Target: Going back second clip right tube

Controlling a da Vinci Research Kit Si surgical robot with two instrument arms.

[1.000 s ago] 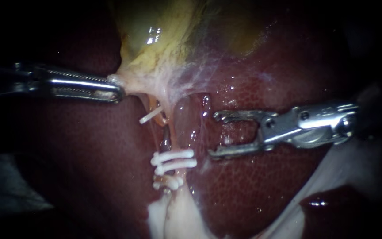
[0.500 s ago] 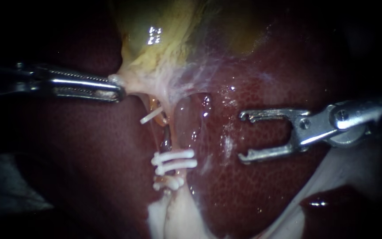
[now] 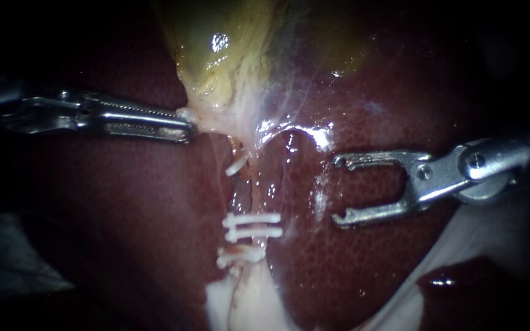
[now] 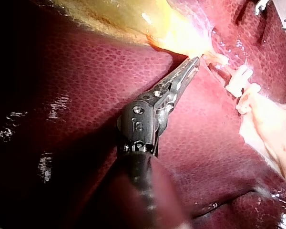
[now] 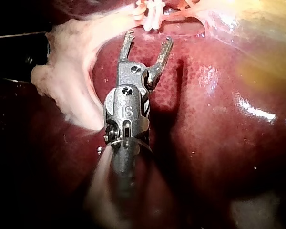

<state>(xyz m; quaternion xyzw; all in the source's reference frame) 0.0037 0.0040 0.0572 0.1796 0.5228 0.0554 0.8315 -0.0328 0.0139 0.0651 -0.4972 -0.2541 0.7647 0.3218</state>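
Dark red and wet, the liver [image 3: 124, 245] filled most of the endoscope view and formed the bed under everything else. The yellow-green gallbladder [image 3: 228, 49] lay above it, its pale neck drawn down to a point.

The left instrument [image 3: 182, 125] had its slim ribbed jaws closed on that neck tissue. The left wrist view showed the same grip, with the tips [image 4: 194, 63] buried in the pale fold. This hold appeared to be there to pull the neck sideways, so that the tubes below stood stretched and exposed.

The right instrument [image 3: 338, 190] came in from the right. Its two hooked jaws were spread wide with nothing between them, and bare liver showed through the gap. They faced the right tube [image 3: 265, 190] but stood apart from it, touching neither the tube nor a clip. The right wrist view agreed, showing the open tips [image 5: 149, 37] short of the white clips ahead of them. Empty and clear of the tube, the instrument looked to have no more to do there, with the way back open.

The right tube ran down from the neck, pinkish and glistening. A pair of white clips [image 3: 259, 233] crossed it side by side, so the second clip seemed to be seated. A slanted clip [image 3: 236, 166] sat higher, on the thinner strand just beside the tube. More lower clips [image 3: 237, 257] lay beneath the pair.

No label, brand or writing could be read on the tissue or the clips.
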